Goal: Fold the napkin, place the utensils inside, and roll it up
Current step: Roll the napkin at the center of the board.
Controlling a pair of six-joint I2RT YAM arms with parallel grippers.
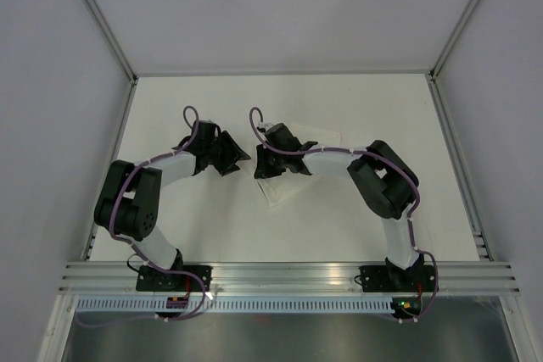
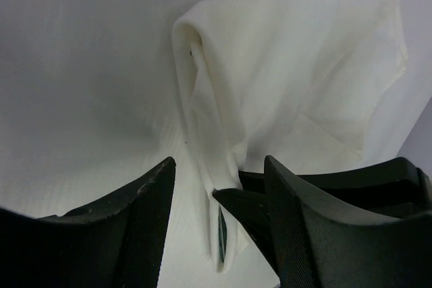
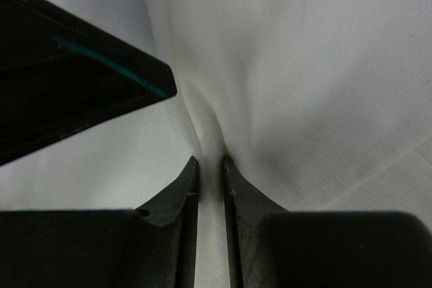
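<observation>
So both arms are reaching into the middle of the white desk [image 1: 339, 99], heads nearly nose to nose over the napkin [image 1: 278, 192]. The cloth lies mostly under the right arm, a bit right of centre. One corner pokes out toward the near side and another bit shows on the far side of the forearm. It's honestly hard to pick out against the desk since they're almost the same colour.

The right tool [image 3: 209, 160] is clenched on the napkin. Its jaws are pinched nearly together with a ridge of fabric between them, and creases fan out from that spot.

The left tool [image 2: 219, 161] is released, jaws spread wide. A tall standing fold of the napkin runs up between them without touching either side, as far as I can tell. Down at the near end of that fold, a slim teal-edged bit of the right tool's finger peeks out from inside the cloth. The right tool's dark tip sits just beside that fold, right in front of the left tool.
</observation>
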